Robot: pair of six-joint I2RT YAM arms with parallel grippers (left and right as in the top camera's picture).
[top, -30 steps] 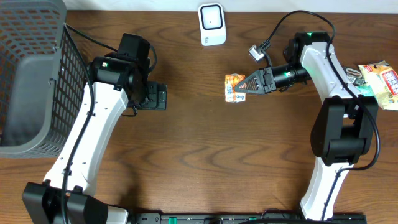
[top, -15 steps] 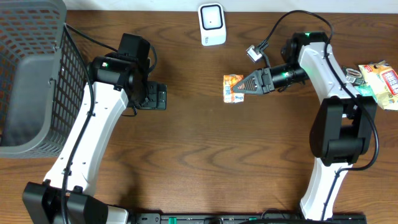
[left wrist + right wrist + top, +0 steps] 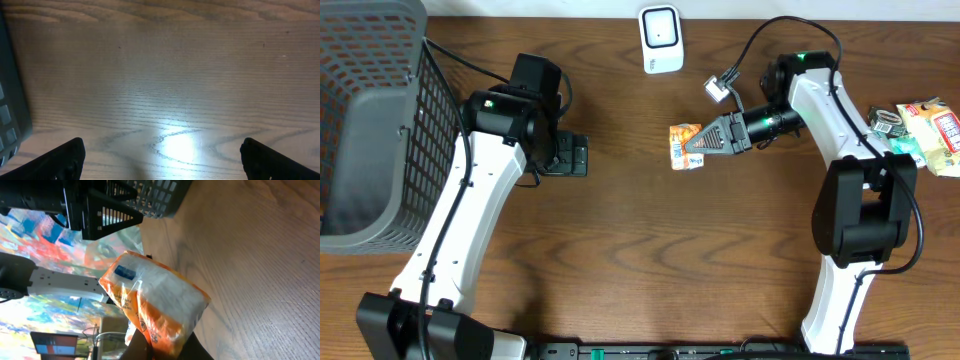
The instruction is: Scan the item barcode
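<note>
My right gripper (image 3: 701,141) is shut on a small orange and white snack packet (image 3: 683,144), which it holds above the table just below the white barcode scanner (image 3: 661,39) at the back edge. In the right wrist view the packet (image 3: 150,300) fills the middle, pinched at its lower end between the dark fingers (image 3: 142,345). My left gripper (image 3: 572,155) stands open over bare wood at the left; its two black fingertips (image 3: 62,157) show far apart with nothing between them.
A grey mesh basket (image 3: 370,120) occupies the far left. More wrapped snack items (image 3: 925,125) lie at the right edge behind the right arm. The basket's corner (image 3: 10,115) shows at the left of the left wrist view.
The right gripper has carried the packet a little to the left and slightly toward the front. The left arm has not moved.
</note>
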